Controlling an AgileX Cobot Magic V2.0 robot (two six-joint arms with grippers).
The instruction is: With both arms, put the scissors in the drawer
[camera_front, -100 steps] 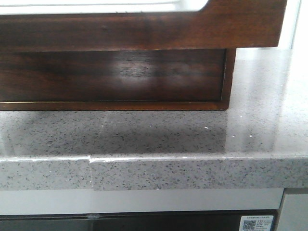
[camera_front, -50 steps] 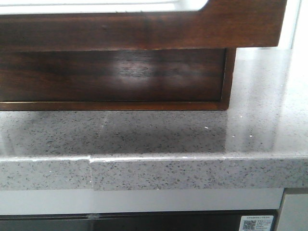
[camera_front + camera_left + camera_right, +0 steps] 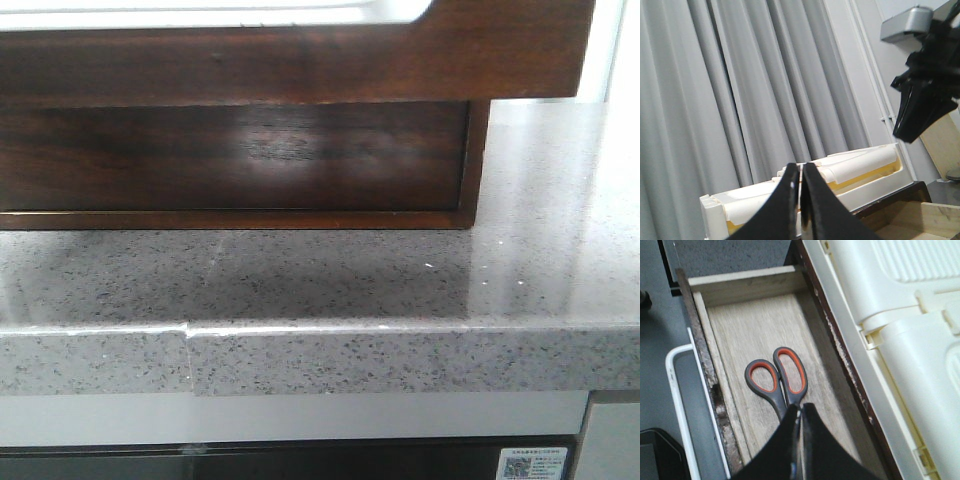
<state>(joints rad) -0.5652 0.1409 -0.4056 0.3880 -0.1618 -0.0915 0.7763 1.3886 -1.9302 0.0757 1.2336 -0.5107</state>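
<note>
In the right wrist view the drawer [image 3: 760, 325] stands open, its pale wood floor showing. The scissors [image 3: 782, 375], grey handles with orange-lined loops, lie on that floor. Their handles show past my right gripper [image 3: 800, 409], which is shut above the blades. The blades are hidden behind the fingers. My left gripper [image 3: 801, 167] is shut and empty, raised and pointing at the curtains. The right arm's black gripper [image 3: 922, 107] also shows in the left wrist view, fingers pointing down. In the front view the drawer's dark glossy front [image 3: 300, 60] juts out over the counter; no gripper shows there.
White foam packing [image 3: 900, 315] lies along one side of the drawer and shows in the left wrist view [image 3: 850, 175]. A white-rimmed grey bin [image 3: 677, 405] is on the drawer's other side. A speckled stone counter [image 3: 320, 280] lies under the cabinet. Grey curtains [image 3: 740, 75] hang behind.
</note>
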